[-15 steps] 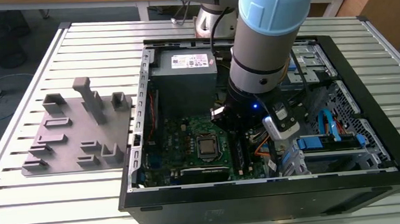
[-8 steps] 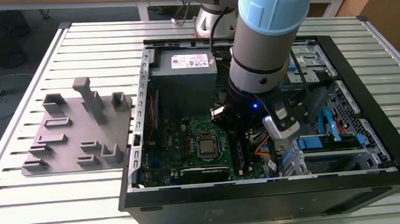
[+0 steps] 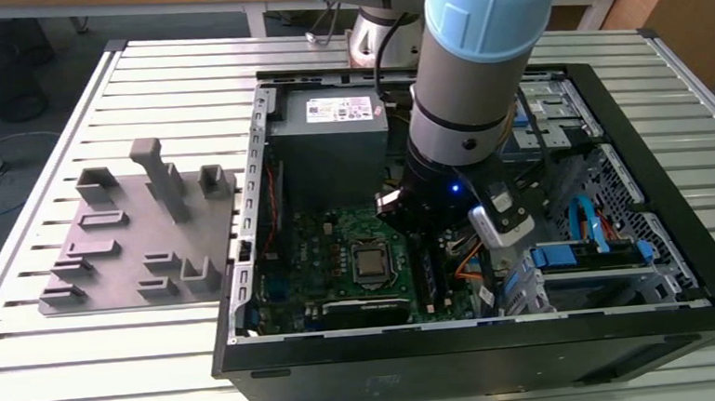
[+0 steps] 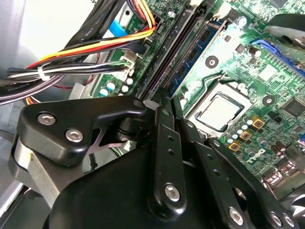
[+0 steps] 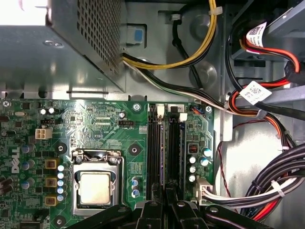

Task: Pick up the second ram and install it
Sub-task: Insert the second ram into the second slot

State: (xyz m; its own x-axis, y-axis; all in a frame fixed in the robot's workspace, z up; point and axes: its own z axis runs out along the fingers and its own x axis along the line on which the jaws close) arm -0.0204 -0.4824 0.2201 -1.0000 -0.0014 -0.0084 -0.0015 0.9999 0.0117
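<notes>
In the exterior view the arm reaches down into an open computer case [image 3: 491,340] lying on a slatted metal desk [image 3: 119,364]. A grey tray [image 3: 111,264] with upright posts sits at nine o'clock of the case. The pincer [image 3: 425,238] hangs low over the green board, at about three o'clock of the silver processor [image 3: 371,256] and just beside it. Its tips are over the dark memory slots, and a grey power supply [image 3: 328,137] lies at twelve o'clock of the board. In the second wrist view the pincer [image 4: 164,102] has its black fingers [image 4: 159,124] drawn close together, clenched on the near end of a long, thin, dark strip seen edge-on. That strip looks to be the second ram [image 4: 171,52]. It runs straight away from the fingertips along the slots, just beside another memory stick [image 4: 191,56] already standing in the neighbouring slot. I cannot tell whether the second ram is fully seated. The processor [image 4: 219,112] lies on the far side of that neighbour, and a bundle of coloured cables [image 4: 95,47] runs on the other side of the slots. In the first wrist view the pincer [image 5: 165,193] grips the same strip, the second ram [image 5: 165,152], which lies between two dark slots. The processor [image 5: 95,188] is near on one side and a white connector [image 5: 202,187] on the other.
</notes>
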